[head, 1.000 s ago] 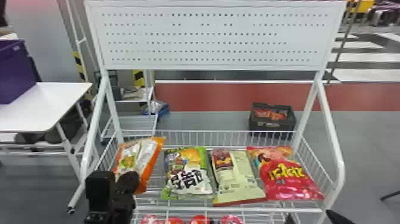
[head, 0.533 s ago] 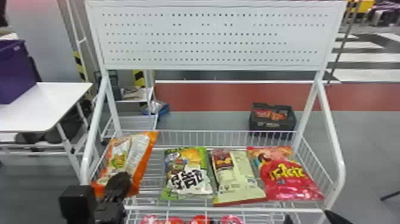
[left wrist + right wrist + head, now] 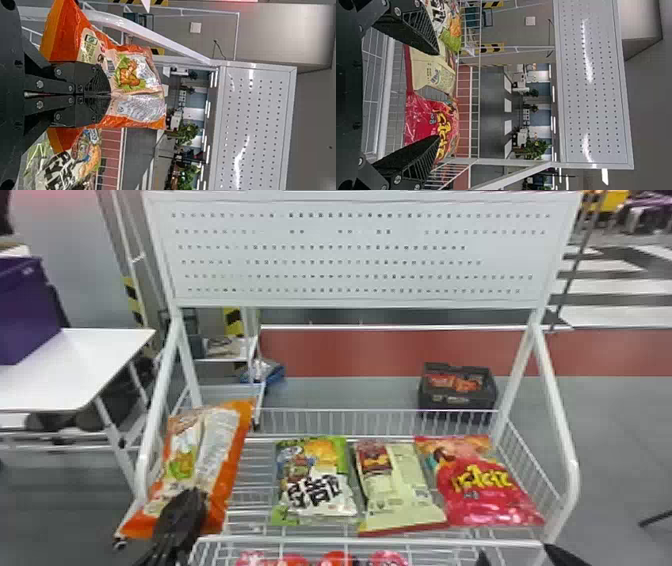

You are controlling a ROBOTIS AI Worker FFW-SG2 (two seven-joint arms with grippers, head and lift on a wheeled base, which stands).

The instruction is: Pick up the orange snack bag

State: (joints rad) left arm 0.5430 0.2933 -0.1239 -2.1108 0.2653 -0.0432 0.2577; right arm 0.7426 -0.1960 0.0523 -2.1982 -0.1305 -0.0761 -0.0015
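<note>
The orange snack bag (image 3: 232,470) is in the grasp of the left gripper (image 3: 186,505), at the left end of the white wire rack (image 3: 370,541). The left wrist view shows the fingers (image 3: 95,79) clenched together on the bag, with orange wrapping spreading out on both sides of them. In the head view the bag leans, its top toward the back and slightly right, its lower end behind the dark fingers; whether it touches the wires cannot be told. Just right of it, separated by a strip of bare wire, lies a green bag (image 3: 312,477), then a cream bag (image 3: 400,490) close beside that, and a red bag (image 3: 492,490) at the right end. The right gripper (image 3: 517,553) is at the front of the rack toward the right, its fingers spread well apart with nothing between their tips. Round red packages (image 3: 335,559) sit below the front edge. A perforated white panel (image 3: 350,255) stands above the rack, and behind it a black crate (image 3: 457,400) holding red packets rests on the floor.
</note>
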